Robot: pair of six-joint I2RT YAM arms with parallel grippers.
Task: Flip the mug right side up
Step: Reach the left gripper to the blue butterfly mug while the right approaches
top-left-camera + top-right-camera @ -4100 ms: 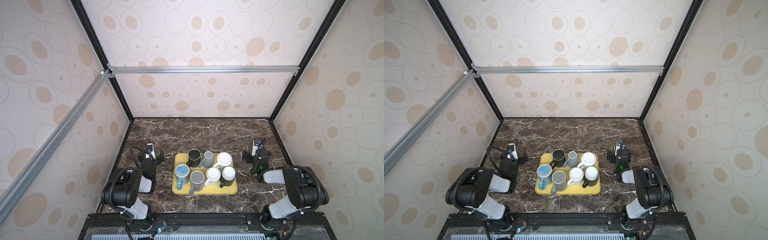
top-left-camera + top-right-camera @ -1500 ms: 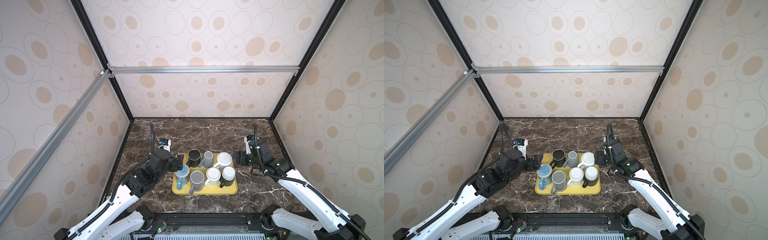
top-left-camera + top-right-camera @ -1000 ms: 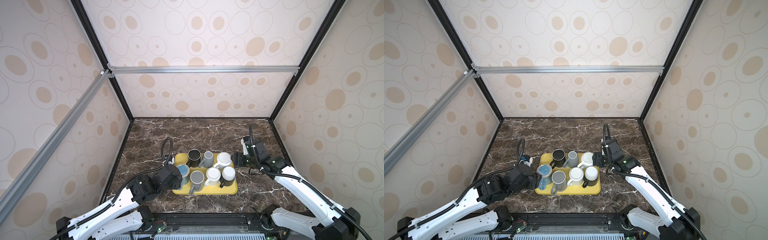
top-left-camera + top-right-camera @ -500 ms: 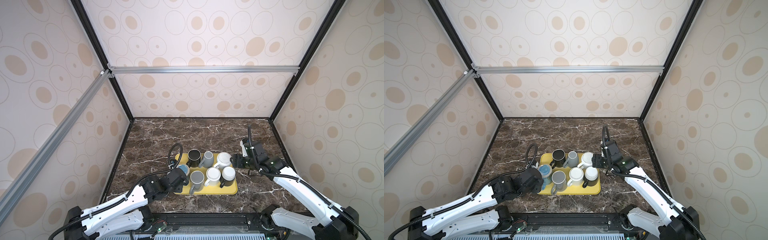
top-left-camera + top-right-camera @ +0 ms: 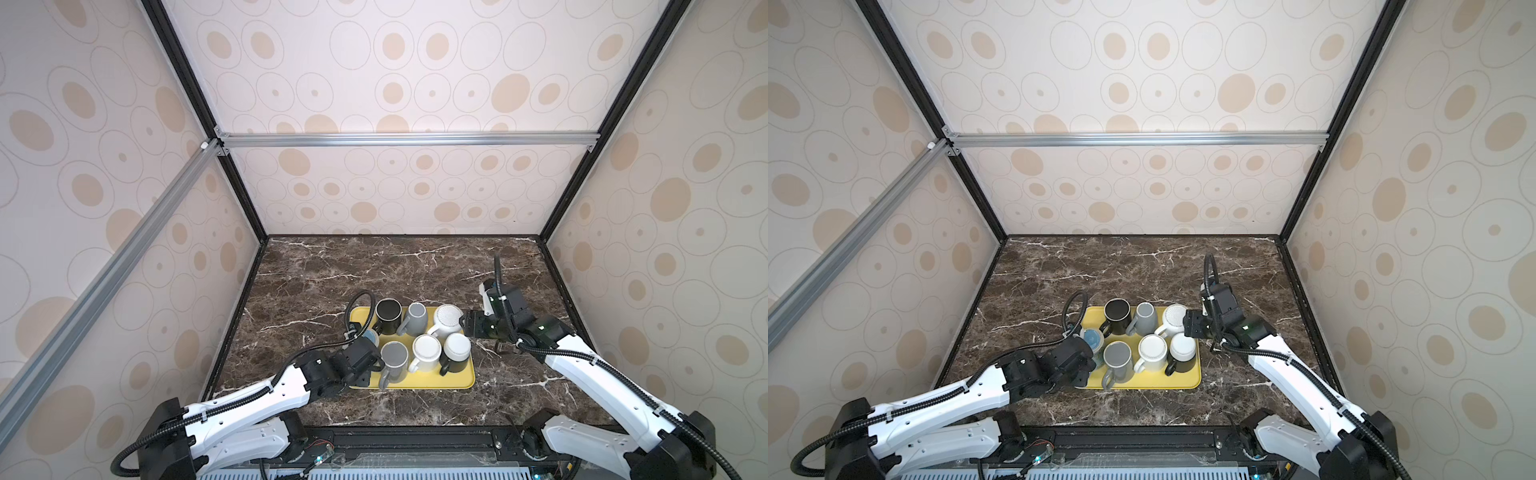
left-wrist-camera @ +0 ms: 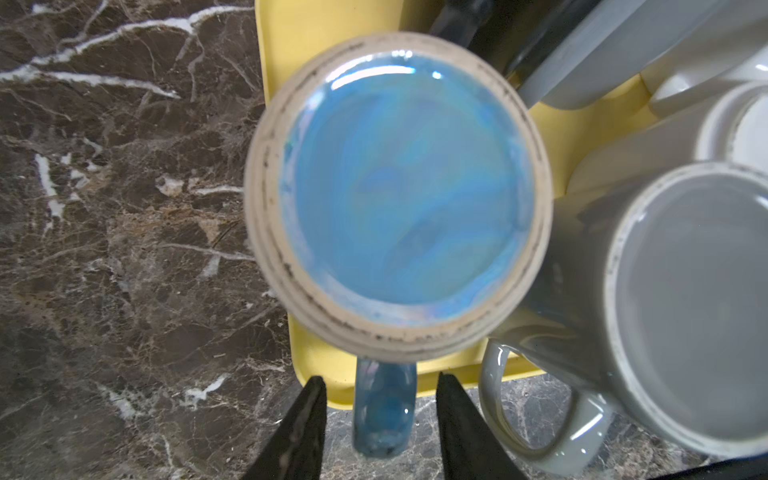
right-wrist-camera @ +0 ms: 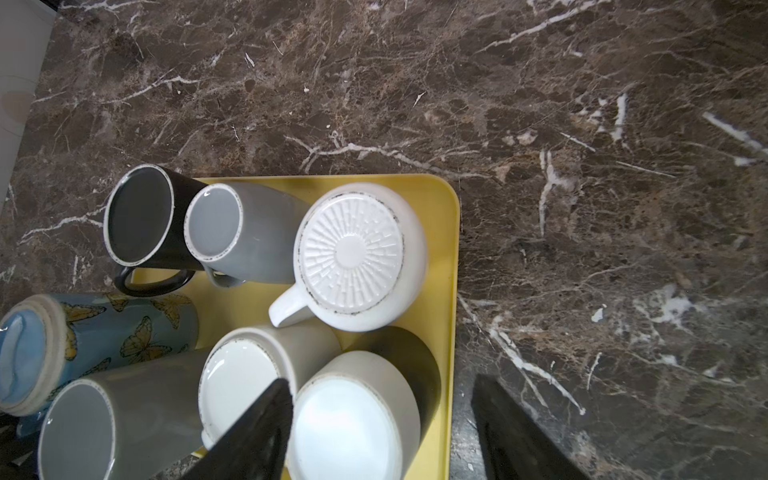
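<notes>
A blue butterfly mug (image 6: 399,199) stands upside down at the front left of the yellow tray (image 6: 291,50). Its handle (image 6: 384,411) sticks out past the tray's edge. My left gripper (image 6: 381,378) is open, one finger on each side of that handle with a gap on both sides. In both top views the left gripper (image 5: 365,357) (image 5: 1084,361) covers most of the blue mug (image 5: 371,334) (image 5: 1093,338). My right gripper (image 7: 380,382) (image 5: 467,328) hangs open at the tray's right end, above a black mug with a white base (image 7: 353,419), holding nothing.
Several other mugs stand upside down on the tray (image 5: 415,382): a black one (image 5: 388,316), a grey one (image 5: 415,318) and a white ribbed one (image 5: 446,316) at the back, a grey one (image 5: 394,357) and a white one (image 5: 426,349) in front, packed close. Patterned walls enclose the marble table (image 5: 374,270).
My left arm has swung in to the tray's front left corner and its jaws have narrowed around the blue mug's handle. The right arm has risen and moved in to the tray's right end.
</notes>
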